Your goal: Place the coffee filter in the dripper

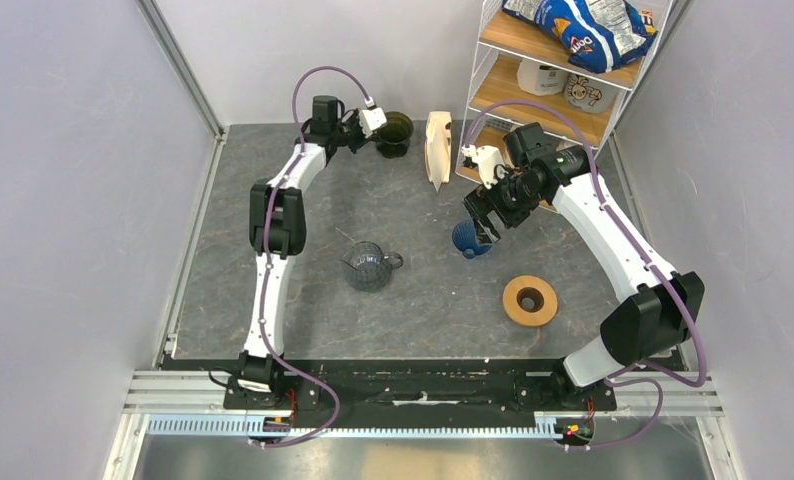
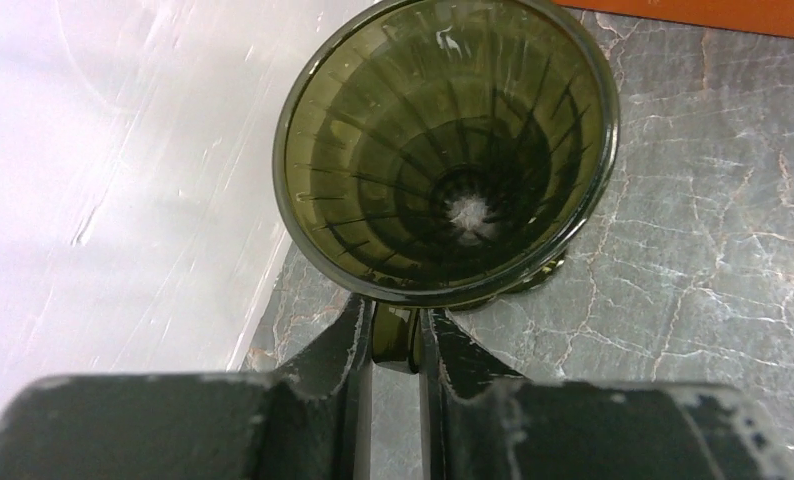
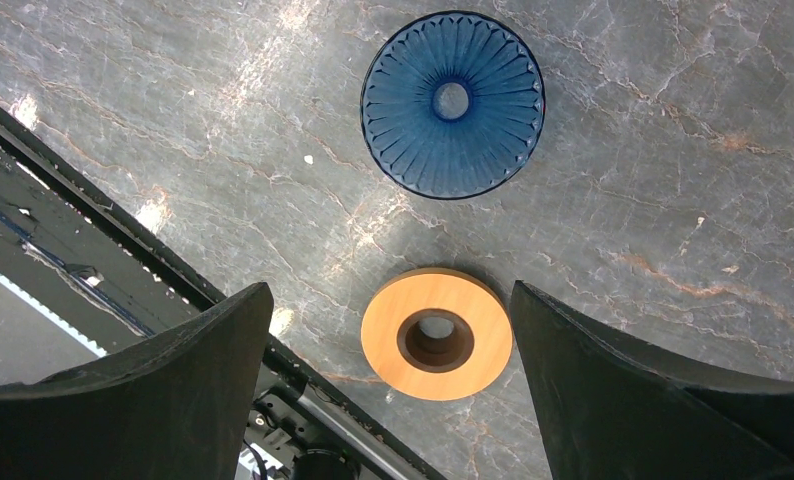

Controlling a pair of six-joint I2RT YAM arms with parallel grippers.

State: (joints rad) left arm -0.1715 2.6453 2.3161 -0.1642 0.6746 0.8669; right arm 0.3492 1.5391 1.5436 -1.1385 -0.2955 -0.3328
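Observation:
The dark olive-green dripper (image 1: 394,133) stands upright at the back of the table, close to the back wall. In the left wrist view its ribbed cone (image 2: 443,150) is empty. My left gripper (image 1: 376,138) (image 2: 395,320) is shut on the dripper's small side handle (image 2: 395,342). My right gripper (image 1: 483,225) (image 3: 391,287) is open and empty, held above the table beside the blue ribbed cone. A thick cream stack of filters (image 1: 437,148) stands on edge at the back middle. I cannot pick out a single loose filter.
A blue ribbed cone (image 1: 470,240) (image 3: 453,105) sits right of centre. A wooden ring (image 1: 530,300) (image 3: 393,345) lies at the front right. A clear glass carafe (image 1: 370,266) stands in the middle. A wire shelf (image 1: 543,100) with packets fills the back right corner.

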